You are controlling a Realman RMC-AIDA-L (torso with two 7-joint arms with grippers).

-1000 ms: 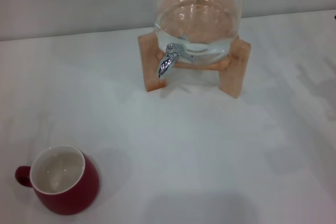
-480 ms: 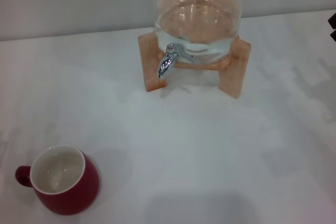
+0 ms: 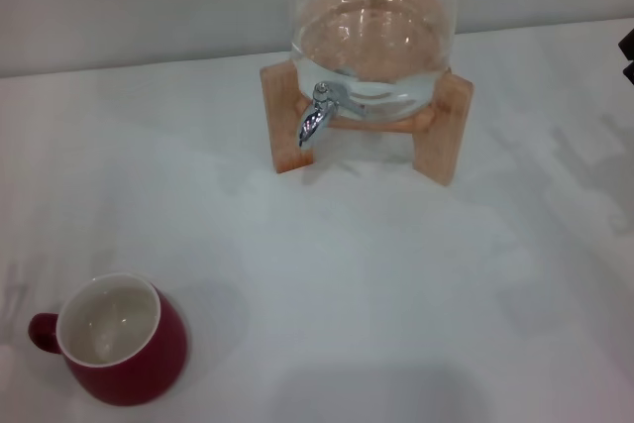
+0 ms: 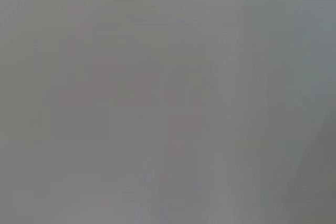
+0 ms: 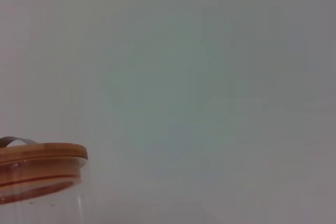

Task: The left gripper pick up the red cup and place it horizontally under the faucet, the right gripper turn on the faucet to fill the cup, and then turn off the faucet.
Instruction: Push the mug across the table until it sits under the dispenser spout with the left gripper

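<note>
Barely anything has shifted since the earlier head frames: the dark sliver of the right hand (image 3: pixel 628 54) sits at the right edge of the head view, same spot as half a second ago and absent a second ago. You can only see two small black bits of it there, so you cannot tell whether its fingers are apart or together. It is well apart from the faucet (image 3: pixel 317 114).

The left hand shows in no view. The left wrist view gives you nothing but a flat grey blur, so its state cannot be told.

The red cup (image 3: pixel 120 341) stands upright on the white counter (image 3: pixel 396 274), near the front-left corner of the head view, mouth up, cream inside showing. Its loop handle (image 3: pixel 42 331) points to the robot's left. Nothing touches it. It is well apart from the faucet and not under it.

The faucet sticks out of the front of the glass jar (image 3: pixel 371 42), spout curved down toward the counter, just beside the left front leg of the wooden stand (image 3: pixel 441 131). The jar sits in that stand at the back of the counter, near the wall. The bare counter lies below the spout.

The right wrist view shows you the jar's wooden lid (image 5: pixel 42 153) and a strip of clear glass below it, against a plain grey wall (image 5: pixel 210 77).
</note>
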